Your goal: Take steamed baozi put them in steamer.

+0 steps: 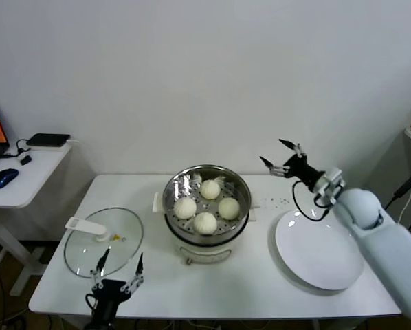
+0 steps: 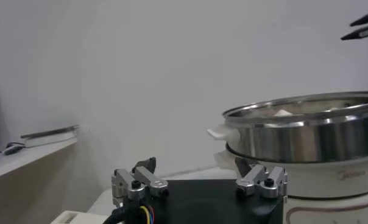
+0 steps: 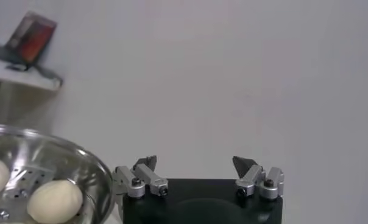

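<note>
On a white rectangular table (image 1: 212,292) set against a plain white wall, a round shiny steel steamer (image 1: 207,203) stands on its cream-white electric base near the middle. To the right of that pot lies a large round white plate (image 1: 319,251), bare, below and just outward of the raised right gripper's jaws. On the far side of the steamer from those jaws, a round clear glass lid (image 1: 103,240) with a white handle rests flat on the tabletop, directly ahead of the left gripper (image 1: 117,272).

Four small round cream-white steamed baozi (image 1: 205,223) sit together on the perforated steel tray inside the steamer, none of them between either pair of jaws.

The right gripper hangs in the air beside the pot's rim, above the table's back edge, its two dark fingers spread wide with nothing between them. The left gripper waits low at the table's front edge, just short of the glass lid, its fingers likewise parted and holding nothing; from its own camera the steamer's steel wall (image 2: 306,131) rises just beyond the jaws.
</note>
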Available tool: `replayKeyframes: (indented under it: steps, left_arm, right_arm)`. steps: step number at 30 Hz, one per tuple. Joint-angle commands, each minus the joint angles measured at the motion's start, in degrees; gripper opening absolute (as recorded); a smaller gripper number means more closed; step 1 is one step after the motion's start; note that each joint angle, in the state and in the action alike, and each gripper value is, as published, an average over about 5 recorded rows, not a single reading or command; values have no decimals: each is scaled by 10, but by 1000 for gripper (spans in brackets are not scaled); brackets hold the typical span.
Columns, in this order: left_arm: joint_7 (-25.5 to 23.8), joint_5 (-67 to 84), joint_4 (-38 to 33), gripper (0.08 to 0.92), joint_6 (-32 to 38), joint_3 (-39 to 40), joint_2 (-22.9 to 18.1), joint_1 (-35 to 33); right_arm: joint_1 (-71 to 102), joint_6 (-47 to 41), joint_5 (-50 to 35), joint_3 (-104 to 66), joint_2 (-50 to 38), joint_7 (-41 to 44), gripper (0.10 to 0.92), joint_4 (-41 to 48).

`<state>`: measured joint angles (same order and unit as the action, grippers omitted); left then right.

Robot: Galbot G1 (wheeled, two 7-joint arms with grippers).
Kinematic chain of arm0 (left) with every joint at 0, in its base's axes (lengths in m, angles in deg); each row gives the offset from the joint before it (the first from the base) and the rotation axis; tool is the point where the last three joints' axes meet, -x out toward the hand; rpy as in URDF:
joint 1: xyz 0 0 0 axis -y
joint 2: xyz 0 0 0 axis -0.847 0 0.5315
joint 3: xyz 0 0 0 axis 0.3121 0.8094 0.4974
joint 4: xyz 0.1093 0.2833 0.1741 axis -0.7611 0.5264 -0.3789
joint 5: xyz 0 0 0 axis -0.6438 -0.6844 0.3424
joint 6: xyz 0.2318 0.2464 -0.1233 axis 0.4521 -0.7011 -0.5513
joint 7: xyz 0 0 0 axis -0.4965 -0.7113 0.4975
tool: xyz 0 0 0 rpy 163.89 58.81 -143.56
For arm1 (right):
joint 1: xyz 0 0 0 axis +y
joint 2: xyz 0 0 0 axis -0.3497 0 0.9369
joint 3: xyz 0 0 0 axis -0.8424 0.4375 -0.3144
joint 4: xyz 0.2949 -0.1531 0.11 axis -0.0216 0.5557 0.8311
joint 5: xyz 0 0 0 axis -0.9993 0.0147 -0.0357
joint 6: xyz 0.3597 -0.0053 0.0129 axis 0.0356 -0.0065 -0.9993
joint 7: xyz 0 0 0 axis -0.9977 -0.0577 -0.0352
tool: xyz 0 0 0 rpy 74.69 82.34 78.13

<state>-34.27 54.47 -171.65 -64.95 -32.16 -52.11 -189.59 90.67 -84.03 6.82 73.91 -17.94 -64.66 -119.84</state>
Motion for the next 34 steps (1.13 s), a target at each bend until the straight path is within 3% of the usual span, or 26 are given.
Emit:
replayKeyframes:
  steps: [1, 15, 34]
  left_arm:
    - [-1, 2, -5, 823, 3, -2, 3, -12]
    - [1, 10, -14, 823, 3, -17, 3, -23]
    - [3, 25, -16, 823, -2, -26, 1, -19]
  right_arm:
    - [324, 67, 29, -235, 128, -85, 823, -116]
    - [464, 106, 22, -280, 211, -42, 823, -147]
    - [494, 123, 9, -276, 225, -3, 823, -145]
